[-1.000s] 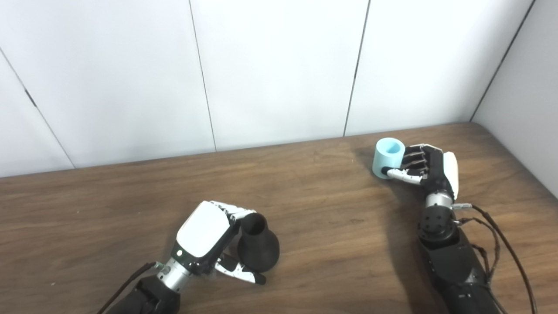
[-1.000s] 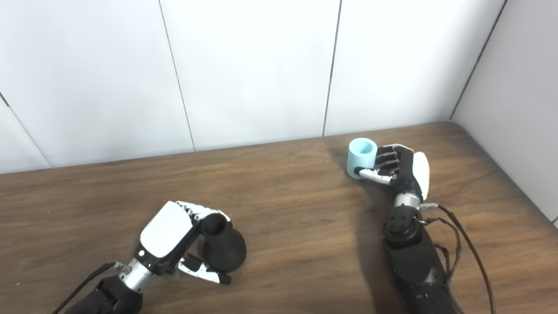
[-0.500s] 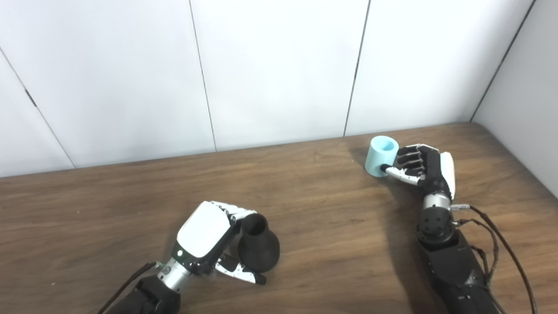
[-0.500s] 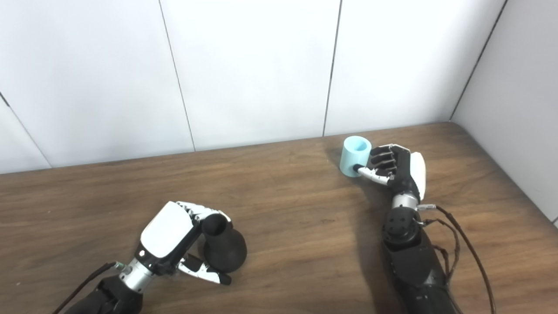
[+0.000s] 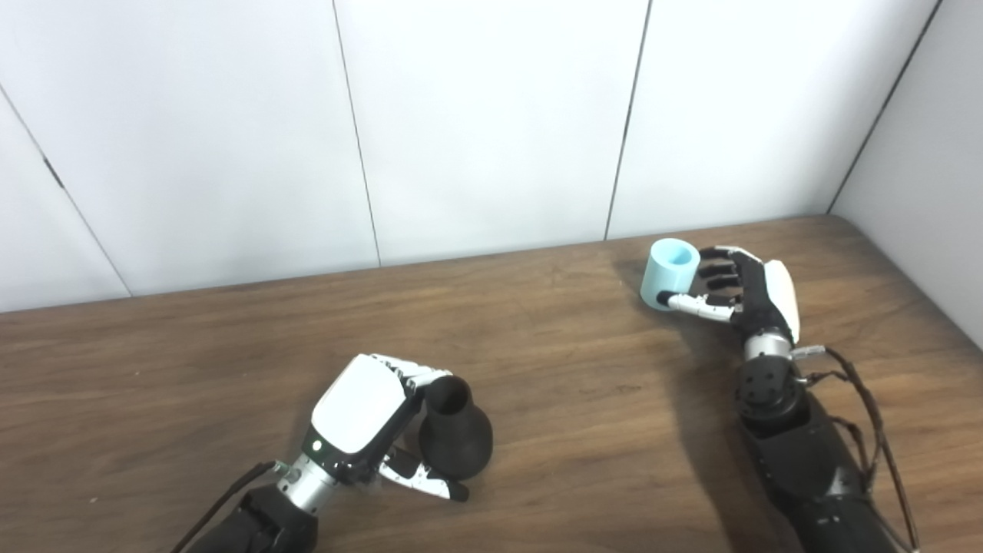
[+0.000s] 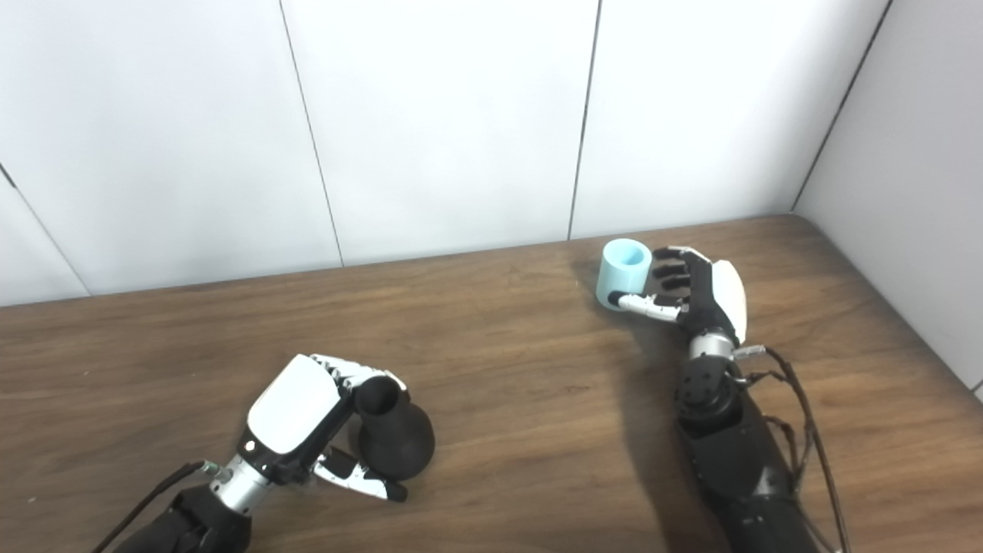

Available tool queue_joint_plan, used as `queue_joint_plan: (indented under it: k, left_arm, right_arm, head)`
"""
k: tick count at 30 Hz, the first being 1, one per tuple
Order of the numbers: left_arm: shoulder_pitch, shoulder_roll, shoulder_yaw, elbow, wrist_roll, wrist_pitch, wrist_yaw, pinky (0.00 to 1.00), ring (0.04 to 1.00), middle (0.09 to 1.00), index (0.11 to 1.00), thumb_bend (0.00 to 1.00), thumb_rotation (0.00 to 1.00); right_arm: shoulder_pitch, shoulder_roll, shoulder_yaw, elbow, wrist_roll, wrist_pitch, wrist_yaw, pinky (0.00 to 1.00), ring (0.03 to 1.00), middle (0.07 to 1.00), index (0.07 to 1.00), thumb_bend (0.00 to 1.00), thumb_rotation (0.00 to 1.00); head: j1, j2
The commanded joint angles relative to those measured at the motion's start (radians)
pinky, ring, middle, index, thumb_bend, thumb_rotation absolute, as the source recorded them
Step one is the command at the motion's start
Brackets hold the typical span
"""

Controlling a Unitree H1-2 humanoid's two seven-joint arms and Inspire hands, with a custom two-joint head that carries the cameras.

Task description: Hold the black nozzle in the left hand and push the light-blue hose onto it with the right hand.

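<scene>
Behind the wooden table [image 5: 537, 346], white wall panels [image 5: 491, 123] close off the back and right side. On the near left of the table the left hand [image 5: 361, 418] wraps its fingers round the neck of the black nozzle [image 5: 453, 434], which stands upright, thumb along its base. Far right, near the back edge, the right hand [image 5: 741, 288] cups the light-blue hose [image 5: 670, 273], fingers and thumb touching its side; whether it grips firmly cannot be told. Bare wood lies between the two.
</scene>
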State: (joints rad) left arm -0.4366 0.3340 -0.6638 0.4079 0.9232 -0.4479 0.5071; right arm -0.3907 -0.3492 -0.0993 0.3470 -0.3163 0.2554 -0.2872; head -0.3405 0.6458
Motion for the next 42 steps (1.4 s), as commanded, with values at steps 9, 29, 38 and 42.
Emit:
queue_joint_plan:
  k: [9,29,38,42]
  left_arm:
    - [0.233,-0.014,-0.09,0.175,-0.009,-0.021,0.043,0.27,0.338,0.42,0.527,0.52,0.0]
    - [0.237,-0.019,-0.088,0.176,0.005,-0.022,0.055,0.26,0.324,0.416,0.526,0.52,0.0]
    - [0.241,-0.02,-0.086,0.166,0.007,-0.022,0.057,0.25,0.318,0.411,0.525,0.51,0.0]
    - [0.24,-0.019,-0.088,0.168,0.008,-0.022,0.053,0.26,0.331,0.416,0.527,0.52,0.0]
  right_arm:
    - [-0.042,-0.004,0.014,-0.035,0.056,-0.016,0.086,0.72,0.801,0.838,0.891,1.0,0.34]
    - [-0.077,0.034,0.047,-0.01,0.066,-0.038,0.084,0.7,0.765,0.793,0.812,0.98,0.32]
    - [-0.087,0.061,0.035,0.005,0.091,-0.05,0.075,0.7,0.766,0.792,0.815,0.97,0.26]
    - [-0.09,0.063,0.039,0.012,0.078,-0.061,0.059,0.69,0.754,0.777,0.807,0.96,0.27]
  head:
    - [-0.001,-0.001]
    - [0.005,0.005]
    - [0.006,0.006]
    - [0.006,0.006]
